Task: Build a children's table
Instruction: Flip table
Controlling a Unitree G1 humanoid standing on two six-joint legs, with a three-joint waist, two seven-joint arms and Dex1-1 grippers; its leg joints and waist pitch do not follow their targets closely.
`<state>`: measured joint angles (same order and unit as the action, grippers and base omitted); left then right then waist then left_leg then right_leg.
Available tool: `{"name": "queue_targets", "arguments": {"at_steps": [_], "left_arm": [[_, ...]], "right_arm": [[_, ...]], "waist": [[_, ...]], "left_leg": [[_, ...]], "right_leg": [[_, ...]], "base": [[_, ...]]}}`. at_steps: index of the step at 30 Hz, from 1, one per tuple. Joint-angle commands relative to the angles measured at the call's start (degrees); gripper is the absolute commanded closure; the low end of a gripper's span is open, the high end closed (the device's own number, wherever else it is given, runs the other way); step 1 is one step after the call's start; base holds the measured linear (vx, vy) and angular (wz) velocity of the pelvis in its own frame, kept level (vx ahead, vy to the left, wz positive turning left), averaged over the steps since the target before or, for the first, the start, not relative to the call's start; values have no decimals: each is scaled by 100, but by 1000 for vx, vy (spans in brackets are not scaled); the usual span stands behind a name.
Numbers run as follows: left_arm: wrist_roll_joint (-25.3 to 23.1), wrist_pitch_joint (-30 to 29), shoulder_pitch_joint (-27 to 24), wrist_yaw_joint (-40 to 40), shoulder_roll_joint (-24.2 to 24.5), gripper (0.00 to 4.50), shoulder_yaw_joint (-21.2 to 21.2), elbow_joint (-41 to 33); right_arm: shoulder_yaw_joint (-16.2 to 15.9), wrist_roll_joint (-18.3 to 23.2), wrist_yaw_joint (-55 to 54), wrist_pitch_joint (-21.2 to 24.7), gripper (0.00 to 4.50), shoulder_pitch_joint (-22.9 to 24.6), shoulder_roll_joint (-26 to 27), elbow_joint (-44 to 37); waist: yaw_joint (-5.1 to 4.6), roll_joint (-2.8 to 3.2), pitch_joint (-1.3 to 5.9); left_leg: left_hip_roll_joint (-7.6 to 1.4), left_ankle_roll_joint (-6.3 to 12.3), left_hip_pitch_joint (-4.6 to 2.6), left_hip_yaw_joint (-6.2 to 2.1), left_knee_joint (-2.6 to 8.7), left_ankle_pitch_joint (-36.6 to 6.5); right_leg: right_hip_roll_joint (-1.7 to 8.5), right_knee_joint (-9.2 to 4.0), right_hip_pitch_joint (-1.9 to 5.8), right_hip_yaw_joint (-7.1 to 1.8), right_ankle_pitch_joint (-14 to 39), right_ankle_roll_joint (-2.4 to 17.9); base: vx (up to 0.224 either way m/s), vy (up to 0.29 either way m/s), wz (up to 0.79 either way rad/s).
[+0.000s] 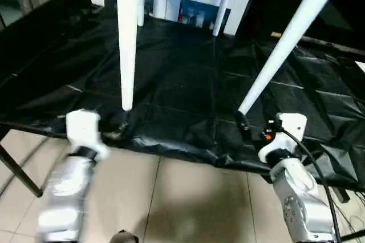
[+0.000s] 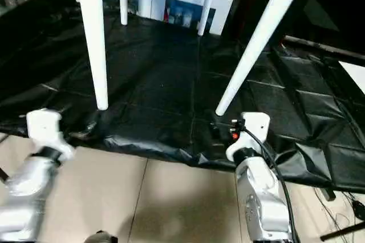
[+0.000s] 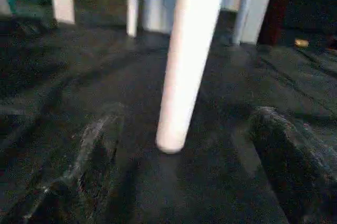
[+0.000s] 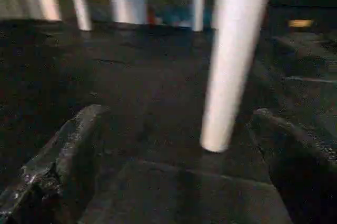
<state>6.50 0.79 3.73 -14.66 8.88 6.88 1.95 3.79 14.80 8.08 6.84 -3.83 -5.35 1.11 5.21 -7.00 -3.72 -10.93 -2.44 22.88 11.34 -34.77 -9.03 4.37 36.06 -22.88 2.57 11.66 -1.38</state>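
The children's table stands on its white tapered legs on the black-covered work table. Its near left leg ends just beyond my left gripper. In the left wrist view that leg's foot lies ahead, between the spread black fingers, untouched. The near right leg slants down to a foot just beyond my right gripper. The right wrist view shows this foot ahead of the open fingers, with a gap. Two far legs stand behind. The top is out of view.
Both grippers sit at the work table's near edge, where the black cover hangs crumpled over tiled floor. A white cabinet stands behind the work table. A black cable loops along my right wrist. A metal table leg slants at lower left.
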Motion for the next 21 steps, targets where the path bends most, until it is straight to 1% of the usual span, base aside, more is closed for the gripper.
{"name": "queue_targets", "arguments": {"at_steps": [1,2,3,4,5,6,7,8,9,10,11,12,14,15,16,17,18,19,20,21], "left_arm": [[-117,-9,-43,136,-65,27,-159,-167],[-192,-44,-129,213,-122,27,-228,-389],[-211,-6,-157,215,-141,27,-261,-464],[-217,17,-166,209,-142,27,-269,-477],[-211,94,-201,204,-150,27,-275,-490],[-189,131,-226,200,-153,27,-263,-485],[-164,78,-248,202,-168,27,-261,-504],[-156,41,-267,212,-180,27,-263,-521],[-156,52,-317,204,-202,27,-293,-561],[-154,72,-333,191,-207,27,-307,-573],[-173,200,-404,138,-195,27,-370,-620],[-208,291,-433,106,-174,27,-412,-643],[-234,336,-455,71,-157,27,-456,-662],[-258,379,-479,28,-137,27,-498,-682],[-264,404,-493,-5,-122,27,-520,-688],[-287,484,-564,-105,-62,27,-577,-734],[-291,487,-568,-106,-60,27,-578,-738],[-305,492,-583,-99,-55,27,-577,-753],[-273,513,-607,-109,-63,27,-569,-804],[-264,516,-617,-92,-72,27,-559,-833]], "right_arm": [[34,-109,62,-84,0,174,-123,-163],[-100,13,390,-85,0,382,-213,-398],[-86,175,442,16,0,474,-168,-551],[-75,231,444,54,0,503,-139,-598],[-122,228,436,128,0,620,-118,-731],[-180,139,421,128,0,682,-131,-778],[-197,41,346,84,0,710,-119,-776],[-212,-51,281,41,0,735,-112,-773],[-249,-316,125,-134,0,797,-120,-720],[-262,-400,81,-190,0,815,-126,-699],[-355,-684,-20,-287,0,893,-170,-664],[-401,-720,0,-256,0,916,-184,-680],[-432,-728,21,-248,0,927,-183,-707],[-469,-754,51,-273,0,946,-188,-740],[-485,-802,32,-318,0,951,-188,-732],[-511,-919,-54,-424,0,976,-158,-693],[-509,-919,-59,-425,0,977,-154,-690],[-491,-909,-80,-419,0,979,-136,-679],[-405,-743,-27,-377,0,958,-100,-646],[-341,-598,28,-386,0,953,-55,-632]], "waist": [[-23,126,279],[-23,114,282],[-28,94,279],[-24,102,289],[-40,96,308],[-34,62,317],[-41,74,314],[-51,74,309],[-50,79,306],[-45,104,301],[-48,107,293],[-51,96,293],[-52,101,300],[-48,110,294],[-48,110,291],[-48,101,288],[-50,95,287],[-48,99,290],[-50,79,288],[-49,67,287]], "left_leg": [[-249,-611,-272,-240,512,-3274],[-259,-596,-251,-257,519,-3268],[-269,-573,-214,-271,538,-3220],[-271,-544,-203,-274,549,-3144],[-266,-507,-181,-277,567,-3000],[-265,-479,-154,-269,569,-2832],[-263,-478,-150,-266,575,-2799],[-263,-493,-160,-259,574,-2820],[-264,-515,-192,-251,566,-2902],[-268,-545,-205,-254,569,-2950],[-261,-565,-236,-244,560,-3091],[-252,-561,-252,-242,558,-3205],[-257,-542,-258,-256,577,-3263],[-260,-543,-278,-254,578,-3336],[-263,-544,-284,-252,579,-3372],[-261,-541,-271,-254,583,-3372],[-260,-536,-260,-252,588,-3348],[-260,-538,-265,-250,589,-3349],[-257,-531,-280,-243,579,-3393],[-256,-516,-269,-250,581,-3406]], "right_leg": [[396,-681,-26,-221,2851,312],[411,-700,-4,-217,3008,258],[408,-703,34,-208,2994,230],[411,-688,46,-211,2893,221],[388,-658,61,-202,2647,244],[379,-634,77,-200,2444,258],[375,-628,75,-201,2388,264],[376,-628,58,-203,2384,274],[370,-639,25,-209,2399,285],[371,-646,9,-212,2411,290],[360,-672,-17,-216,2450,292],[354,-694,-15,-212,2510,279],[343,-687,-2,-206,2449,274],[334,-689,-22,-206,2392,288],[333,-689,-29,-209,2372,299],[337,-693,-21,-211,2347,310],[344,-687,-16,-217,2353,304],[341,-684,-16,-218,2345,300],[335,-685,-29,-218,2354,304],[352,-682,-17,-215,2413,311]], "base": [[0,0,0],[0,0,0],[0,0,0],[0,0,0],[0,0,0],[0,0,0],[0,0,0],[0,0,0],[0,0,0],[0,0,0],[0,0,0],[0,0,0],[0,0,0],[0,0,0],[0,0,0],[0,0,0],[0,0,0],[0,0,0],[0,0,0],[0,0,0]]}}
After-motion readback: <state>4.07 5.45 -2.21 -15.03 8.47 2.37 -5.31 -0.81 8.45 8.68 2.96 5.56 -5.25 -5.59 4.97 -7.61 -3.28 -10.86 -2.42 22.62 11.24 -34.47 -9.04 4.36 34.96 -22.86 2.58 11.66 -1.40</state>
